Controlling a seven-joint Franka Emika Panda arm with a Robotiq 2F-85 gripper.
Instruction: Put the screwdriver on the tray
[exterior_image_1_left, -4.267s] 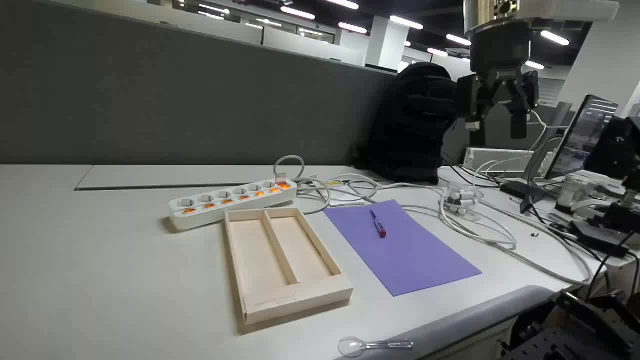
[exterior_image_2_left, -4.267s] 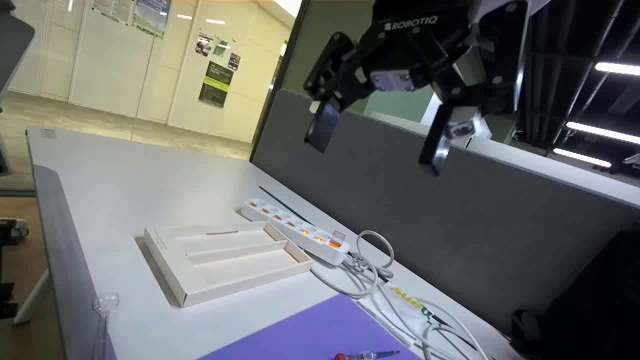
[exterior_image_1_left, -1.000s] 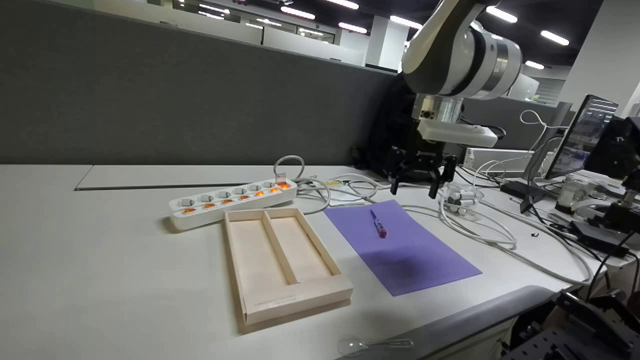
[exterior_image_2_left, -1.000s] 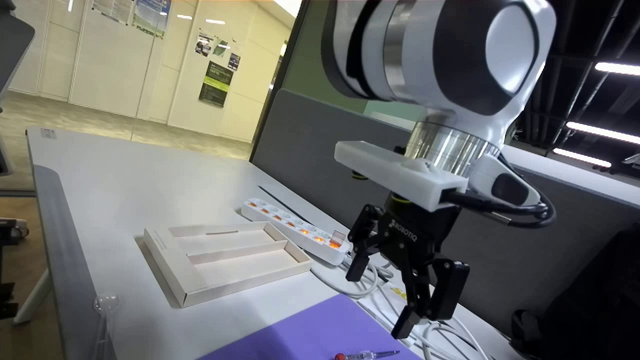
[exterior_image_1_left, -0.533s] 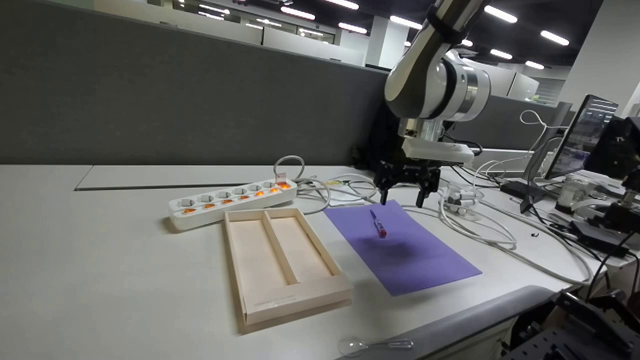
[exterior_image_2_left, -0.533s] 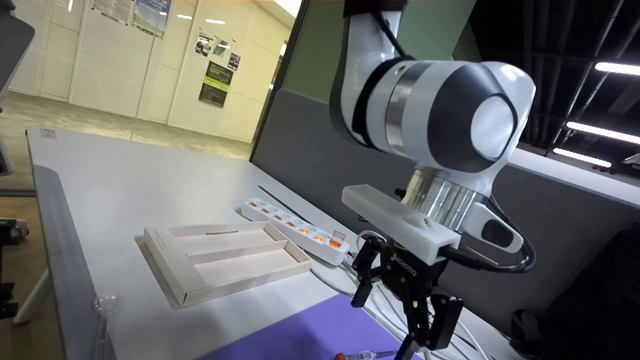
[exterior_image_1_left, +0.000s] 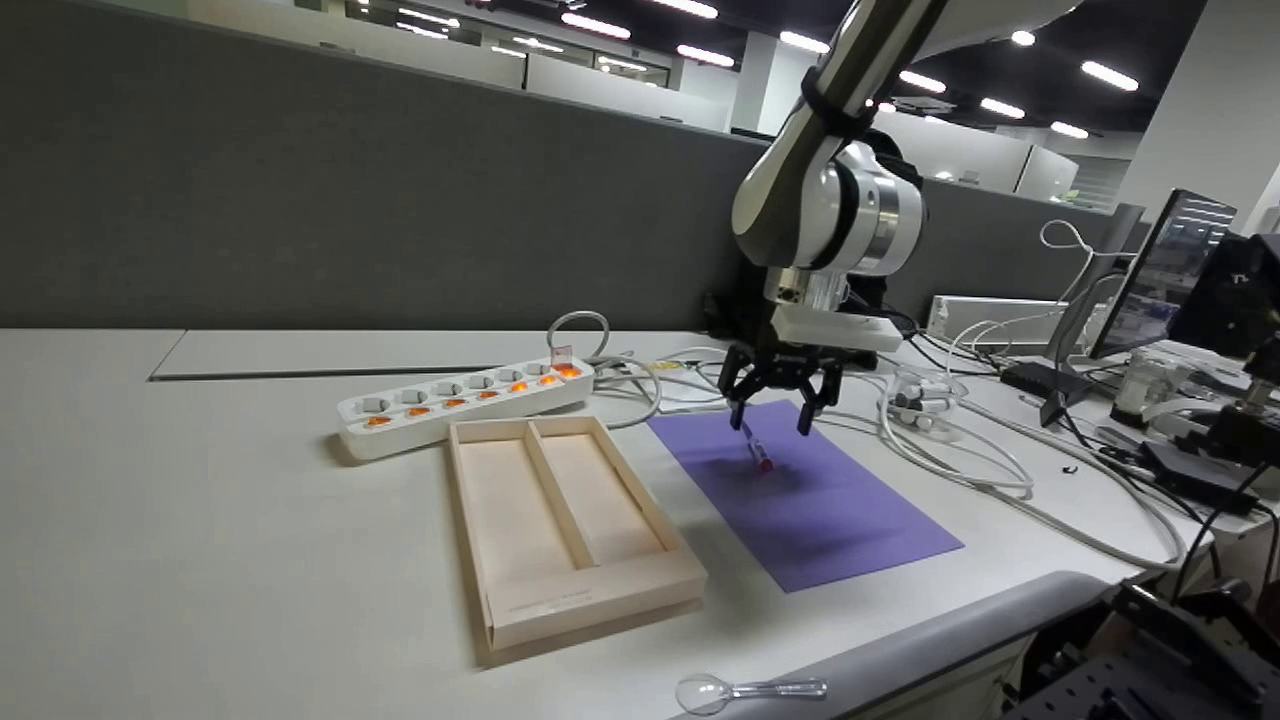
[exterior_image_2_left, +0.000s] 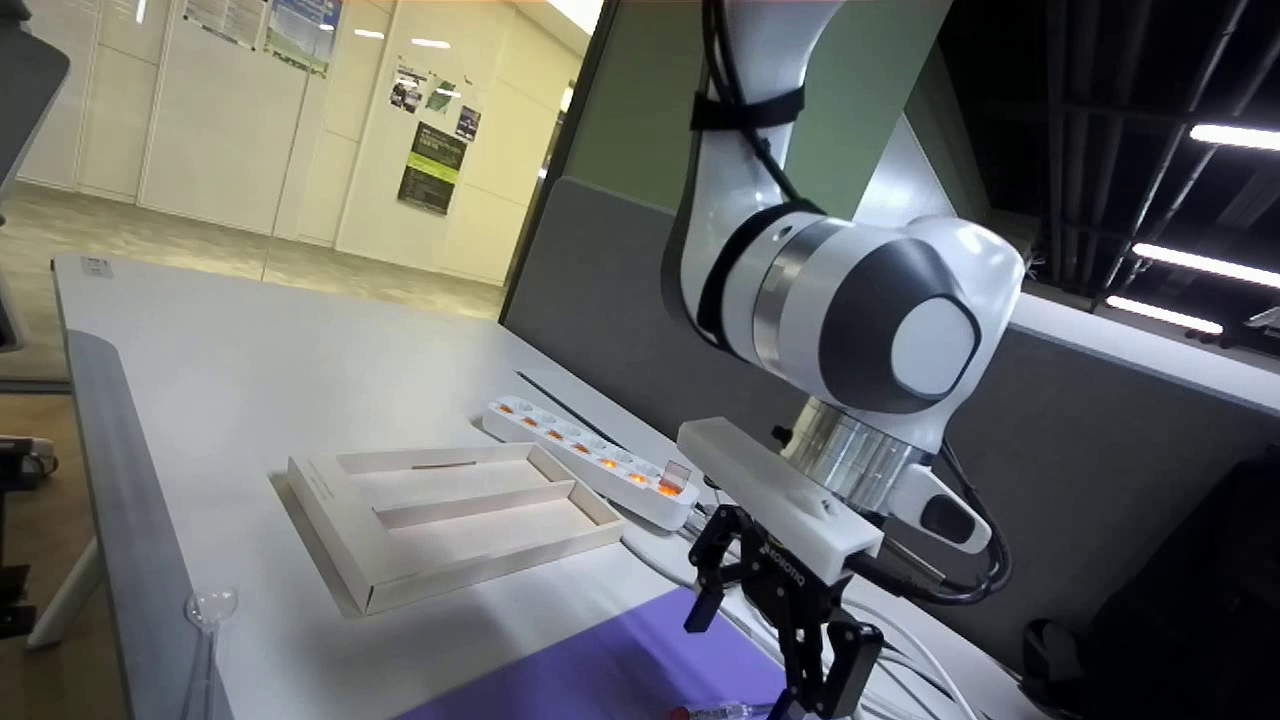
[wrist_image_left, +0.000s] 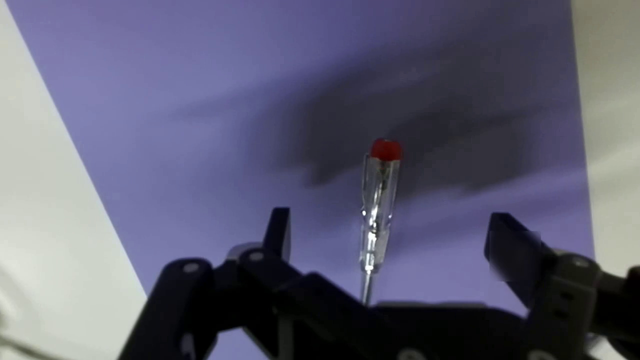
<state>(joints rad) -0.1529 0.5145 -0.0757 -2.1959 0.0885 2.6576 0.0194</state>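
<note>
The screwdriver (exterior_image_1_left: 760, 458) lies on the purple mat (exterior_image_1_left: 850, 535). In the wrist view the screwdriver (wrist_image_left: 377, 215) has a clear handle with a red end cap; its thin shaft runs under the gripper body, tip hidden. In an exterior view the screwdriver (exterior_image_2_left: 712, 712) is partly cut off at the bottom edge. My gripper (exterior_image_1_left: 771, 420) is open and empty above the mat, its fingers apart on either side of the screwdriver in the wrist view (wrist_image_left: 390, 215). The pale wooden tray (exterior_image_1_left: 600, 597), with two long compartments, stands on the table beside the mat; both compartments look empty.
A white power strip (exterior_image_1_left: 465, 408) lies behind the tray. White cables (exterior_image_1_left: 960, 470) run behind and beside the mat. A clear plastic spoon (exterior_image_1_left: 750, 690) lies near the table's front edge. A grey partition (exterior_image_1_left: 400, 200) and a black backpack stand at the back; a monitor (exterior_image_1_left: 1165, 270) is at the side.
The arm has come down from high above the table, shifting toward the screwdriver, and the gripper has stayed open. The screwdriver and tray have not moved.
</note>
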